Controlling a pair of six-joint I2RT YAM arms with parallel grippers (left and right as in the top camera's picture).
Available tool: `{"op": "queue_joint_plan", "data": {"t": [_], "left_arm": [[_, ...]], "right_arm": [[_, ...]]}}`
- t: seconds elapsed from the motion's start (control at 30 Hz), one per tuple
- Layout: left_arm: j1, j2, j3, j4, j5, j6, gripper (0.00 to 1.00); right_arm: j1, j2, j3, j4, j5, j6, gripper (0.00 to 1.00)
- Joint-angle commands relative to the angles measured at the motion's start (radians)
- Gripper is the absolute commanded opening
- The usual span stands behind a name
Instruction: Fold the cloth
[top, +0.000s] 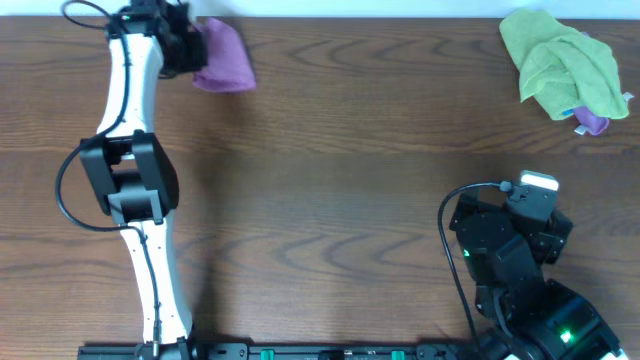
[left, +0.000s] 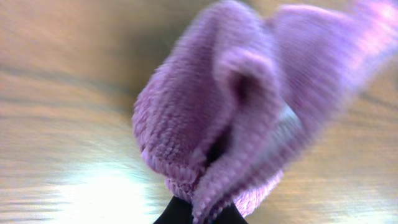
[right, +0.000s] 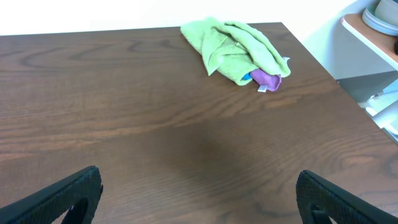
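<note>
Left tool (top: 186, 45) pinched purple cloth (top: 226, 60), bunched, at 11 o'clock on counter (top: 340, 150). Right tool (right: 199, 190) spread wide, sat at 5 o'clock. Green cloth heap (top: 558, 62) lay at 1 o'clock, well apart.

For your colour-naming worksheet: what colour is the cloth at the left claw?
The cloth is purple; the left wrist view shows it best.

Motion blur is smearing the purple cloth (left: 236, 112) in the left wrist view; glare is pooling on the table (left: 99, 193).
</note>
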Motion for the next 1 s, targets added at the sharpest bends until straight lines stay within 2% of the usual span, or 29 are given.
{"op": "queue_joint_plan", "data": {"t": [0.0, 0.57, 0.97], "left_arm": [[0.035, 0.004, 0.029, -0.001, -0.082, 0.061, 0.05], [0.141, 0.014, 0.028, 0.064, -0.121, 0.141, 0.06], [0.174, 0.123, 0.028, 0.130, -0.139, 0.173, 0.06]], "right_arm": [[0.008, 0.000, -0.002, -0.001, 0.018, 0.018, 0.99], [0.008, 0.000, -0.002, 0.014, 0.018, 0.018, 0.99], [0.008, 0.000, -0.002, 0.055, 0.017, 0.018, 0.99]]}}
